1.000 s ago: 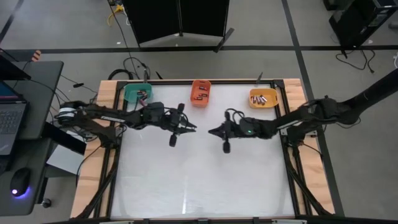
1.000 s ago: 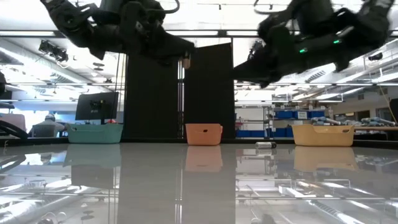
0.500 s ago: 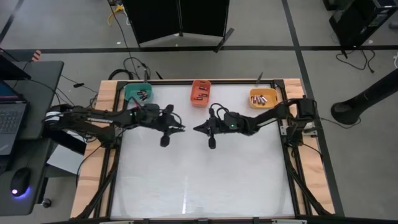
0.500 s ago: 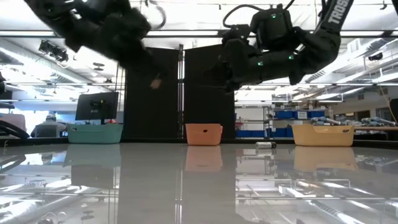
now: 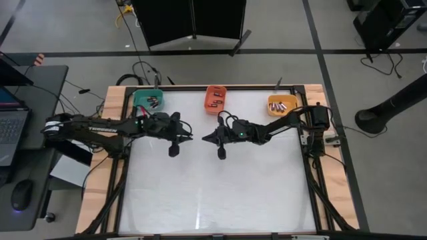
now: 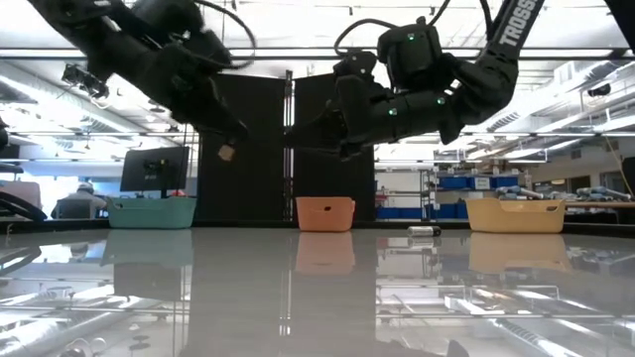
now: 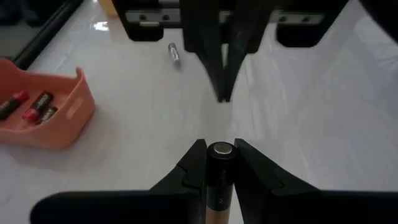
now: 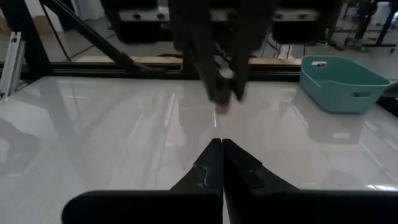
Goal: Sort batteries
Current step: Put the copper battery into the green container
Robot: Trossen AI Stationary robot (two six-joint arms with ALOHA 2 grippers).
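**A:** What has changed since a moment ago?

**B:** Both arms have slid toward the left of the overhead frame. The left gripper [image 5: 192, 139] and the right gripper [image 5: 204, 139] now point tip to tip, a small gap apart, just left of centre, in the upper half of the white table [image 5: 213, 200].

**A:** Is either one carrying anything?

**B:** Yes. The left gripper's fingers [image 7: 189, 169] are clamped on a battery [image 7: 220, 177], a dark cylinder with a silvery end cap pointing forward between them. In the level view it shows as a small tan speck [image 6: 226, 153] hanging in the air, well above the tabletop. The right gripper is clenched with nothing in it; its two fingers [image 8: 211, 163] press together to a point.

**A:** Where are the other batteries?

**B:** Three bins line the top edge of the table in the overhead frame. The teal bin [image 5: 139, 99] at upper left, the orange bin [image 5: 215, 92] at top centre and the yellow bin [image 5: 275, 98] at upper right each hold a few batteries; they are too small to count with confidence. The left wrist camera shows red-ended cells [image 7: 41, 103] lying in the orange bin, and one loose battery [image 7: 174, 53] lies on the table near the back edge, between the orange and yellow bins.

**A:** Anything else around?

**B:** A laptop [image 5: 10, 127] and a mouse [image 5: 21, 195] sit on a desk at the far left.
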